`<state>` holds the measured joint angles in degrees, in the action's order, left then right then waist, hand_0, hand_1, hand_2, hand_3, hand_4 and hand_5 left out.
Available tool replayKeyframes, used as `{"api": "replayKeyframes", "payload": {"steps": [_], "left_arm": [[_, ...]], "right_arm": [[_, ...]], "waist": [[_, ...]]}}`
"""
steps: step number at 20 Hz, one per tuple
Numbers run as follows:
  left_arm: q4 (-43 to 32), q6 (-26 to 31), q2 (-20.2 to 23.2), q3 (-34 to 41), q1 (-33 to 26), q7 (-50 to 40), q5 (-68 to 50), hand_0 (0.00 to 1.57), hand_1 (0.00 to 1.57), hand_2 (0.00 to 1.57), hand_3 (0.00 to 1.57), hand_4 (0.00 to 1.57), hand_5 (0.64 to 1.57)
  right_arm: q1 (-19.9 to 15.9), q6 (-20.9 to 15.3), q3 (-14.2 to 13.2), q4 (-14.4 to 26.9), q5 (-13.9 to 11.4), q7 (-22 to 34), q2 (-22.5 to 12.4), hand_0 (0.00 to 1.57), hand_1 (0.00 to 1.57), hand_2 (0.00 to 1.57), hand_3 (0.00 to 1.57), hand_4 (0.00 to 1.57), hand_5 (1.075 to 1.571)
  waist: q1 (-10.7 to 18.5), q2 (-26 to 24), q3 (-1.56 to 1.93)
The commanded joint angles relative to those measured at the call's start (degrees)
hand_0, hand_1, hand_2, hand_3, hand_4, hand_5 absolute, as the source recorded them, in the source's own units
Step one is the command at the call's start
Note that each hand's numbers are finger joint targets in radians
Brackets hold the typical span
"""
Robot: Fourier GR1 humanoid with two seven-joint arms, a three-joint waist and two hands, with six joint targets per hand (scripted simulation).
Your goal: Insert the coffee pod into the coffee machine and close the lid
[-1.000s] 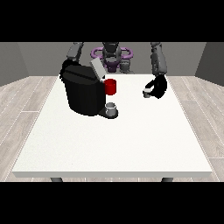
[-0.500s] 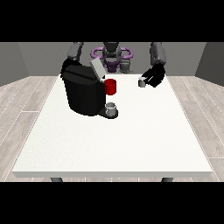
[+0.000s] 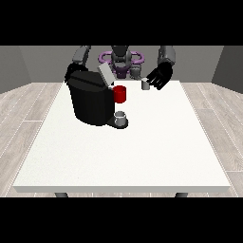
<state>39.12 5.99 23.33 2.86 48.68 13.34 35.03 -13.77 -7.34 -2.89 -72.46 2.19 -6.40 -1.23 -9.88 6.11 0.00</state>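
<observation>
mid-task, at the carrying step, judging by the layout. small grey coffee pod (image 3: 145, 84) up near the far edge of the white table (image 3: 123, 156), right at the fingertips of the hand at the view's right (image 3: 159, 77). fingers spread and slightly bent toward the pod; whether pinching it or only touching it, impossible to tell. same for whether the pod rests on the table or hangs just above it.

black coffee machine (image 3: 90, 97) at the view's left half of the table, grey lid (image 3: 105, 75) tilted up and open, red part (image 3: 120, 94) at the front, small grey cup (image 3: 120, 116) on the drip base below. pod well apart from the machine, off to its right in the view, so nothing inserted yet and lid not yet closed.

hand at the view's left (image 3: 71, 71) mostly hidden behind the machine's top corner; fingers not readable.

next move, as a guess: bring the pod across toward the open slot under the raised lid, line it up over the opening without clipping the lid edge, release, then press the lid down. main risk: pod slipping or tipping on the way.
</observation>
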Motion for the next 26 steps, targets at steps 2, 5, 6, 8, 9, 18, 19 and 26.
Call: {"api": "replayKeyframes", "payload": {"steps": [2,5,6,8,9,18,19,26], "left_arm": [[0.6,1.2,-0.8,0.9,4.4,-3.7,0.0,1.25,1.25,1.33,1.28,0.54,1.571],[-0.4,0.2,2.2,2.3,7.7,-3.9,0.7,1.07,1.07,1.22,1.23,0.52,1.571],[-0.6,1.4,3.7,3.2,8.0,-1.9,-0.1,1.02,1.02,1.21,1.23,0.5,1.571],[-1.2,0.7,4.0,4.6,8.9,-1.6,-0.9,1.27,1.27,1.31,1.24,0.51,1.571],[1.0,0.9,1.5,4.0,12.3,-5.2,-1.1,1.21,1.21,1.25,1.2,0.51,1.571],[-1.9,1.4,4.3,5.1,17.5,-5.5,0.0,1.28,1.28,1.33,1.26,0.52,1.571],[-1.2,1.1,5.1,5.1,17.4,-5.3,0.3,1.26,1.26,1.31,1.24,0.51,1.571],[-2.0,2.3,2.4,4.3,19.1,-7.4,0.8,1.31,1.31,1.33,1.23,0.49,1.571]], "right_arm": [[-0.4,1.2,0.4,-0.3,0.4,0.4,-0.4,0.0,0.0,0.0,0.0,0.52,1.571],[-2.6,0.1,2.1,-3.7,-0.7,5.3,-0.1,0.0,0.0,0.0,0.0,0.51,1.571],[-2.8,-0.2,1.8,-4.3,-1.2,4.9,-0.9,0.0,0.0,0.0,0.0,0.49,1.571],[-5.0,0.7,0.1,-5.2,0.4,5.6,-2.1,0.0,0.0,0.0,0.0,0.51,1.571],[-4.8,0.2,-1.4,-1.0,0.6,0.4,-1.4,0.0,0.0,0.0,0.0,0.51,1.571],[-7.5,-3.2,1.9,-6.3,-2.6,4.7,0.2,0.0,0.0,0.0,0.0,0.46,1.571],[-4.7,-2.0,1.6,-4.5,-2.5,-1.0,0.0,0.0,0.0,0.0,0.0,0.48,1.571],[-6.2,-3.9,1.7,-4.4,-2.5,2.7,1.1,0.0,0.0,0.0,0.0,0.51,1.571]], "waist": [[-1.8,0.2,0.01],[-4.6,0.9,-0.01],[-4.3,2.2,-0.01],[-4.8,4.2,-0.01],[-3.8,4.8,0.03],[-7.6,8.3,0.0],[-7.0,9.3,0.03],[-6.8,8.2,0.02]]}}
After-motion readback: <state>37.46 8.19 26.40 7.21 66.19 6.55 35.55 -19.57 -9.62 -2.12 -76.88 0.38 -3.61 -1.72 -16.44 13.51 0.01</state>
